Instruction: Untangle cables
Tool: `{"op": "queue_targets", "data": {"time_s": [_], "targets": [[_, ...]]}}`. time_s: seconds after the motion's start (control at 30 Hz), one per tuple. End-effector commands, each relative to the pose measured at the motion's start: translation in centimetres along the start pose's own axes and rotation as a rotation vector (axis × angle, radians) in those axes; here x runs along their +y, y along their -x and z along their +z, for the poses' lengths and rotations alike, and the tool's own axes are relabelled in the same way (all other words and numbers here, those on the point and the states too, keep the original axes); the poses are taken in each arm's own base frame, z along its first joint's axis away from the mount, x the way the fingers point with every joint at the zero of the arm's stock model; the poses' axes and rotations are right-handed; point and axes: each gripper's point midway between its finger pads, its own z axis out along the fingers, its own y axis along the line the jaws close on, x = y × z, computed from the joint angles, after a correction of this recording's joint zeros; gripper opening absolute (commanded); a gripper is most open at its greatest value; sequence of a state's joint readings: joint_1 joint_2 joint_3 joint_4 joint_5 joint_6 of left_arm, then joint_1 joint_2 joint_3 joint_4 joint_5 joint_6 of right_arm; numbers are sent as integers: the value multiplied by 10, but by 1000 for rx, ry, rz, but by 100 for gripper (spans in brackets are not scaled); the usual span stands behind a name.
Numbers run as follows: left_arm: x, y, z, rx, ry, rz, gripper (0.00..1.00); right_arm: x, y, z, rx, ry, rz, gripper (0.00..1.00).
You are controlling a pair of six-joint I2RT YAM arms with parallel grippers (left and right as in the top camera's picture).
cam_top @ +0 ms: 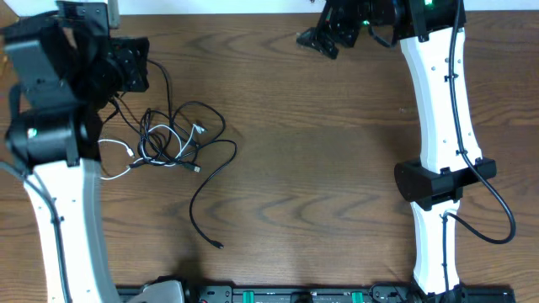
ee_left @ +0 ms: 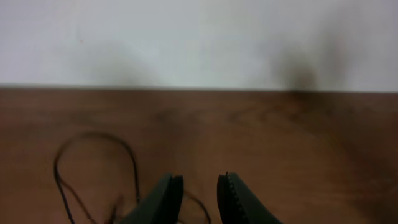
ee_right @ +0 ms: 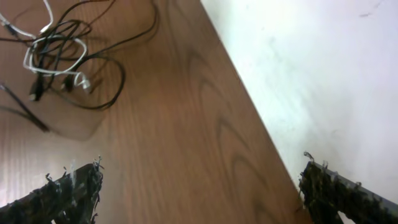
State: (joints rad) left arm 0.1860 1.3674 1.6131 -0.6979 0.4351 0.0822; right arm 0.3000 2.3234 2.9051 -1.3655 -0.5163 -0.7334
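left end effector: jaws narrowly apart | right end effector: jaws wide, empty, over far bench edge | cables: black and white, tangled on bench, well apart from both end effectors

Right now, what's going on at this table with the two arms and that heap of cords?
Two robot arms are clear of a tangle of cables on the left side of the wooden table. A black cable and a white cable lie looped together, not yet separated. The left gripper is high above the table, fingers slightly parted with nothing between them. The right gripper is wide open at the far edge, away from the cables.
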Motion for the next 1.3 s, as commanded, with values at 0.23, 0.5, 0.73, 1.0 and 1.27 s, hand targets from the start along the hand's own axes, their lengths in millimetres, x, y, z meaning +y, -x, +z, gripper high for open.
{"op": "queue_targets", "data": {"time_s": [0.23, 0.5, 0.73, 1.0, 1.27], "targets": [[29, -90, 2, 365, 203, -269, 25, -34, -16, -14, 34, -118, 52, 99], [32, -135, 27, 449, 196, -281, 27, -35, -14, -19, -4, -91, 69, 99], [38, -162, 43, 476, 200, -299, 38, -41, -17, -22, -3, -104, 67, 99], [9, -211, 49, 603, 43, -235, 38, -52, -23, -29, -6, -131, 71, 99], [-13, -237, 43, 687, -129, 1, 39, -56, -25, -31, -7, -141, 83, 99]]}}
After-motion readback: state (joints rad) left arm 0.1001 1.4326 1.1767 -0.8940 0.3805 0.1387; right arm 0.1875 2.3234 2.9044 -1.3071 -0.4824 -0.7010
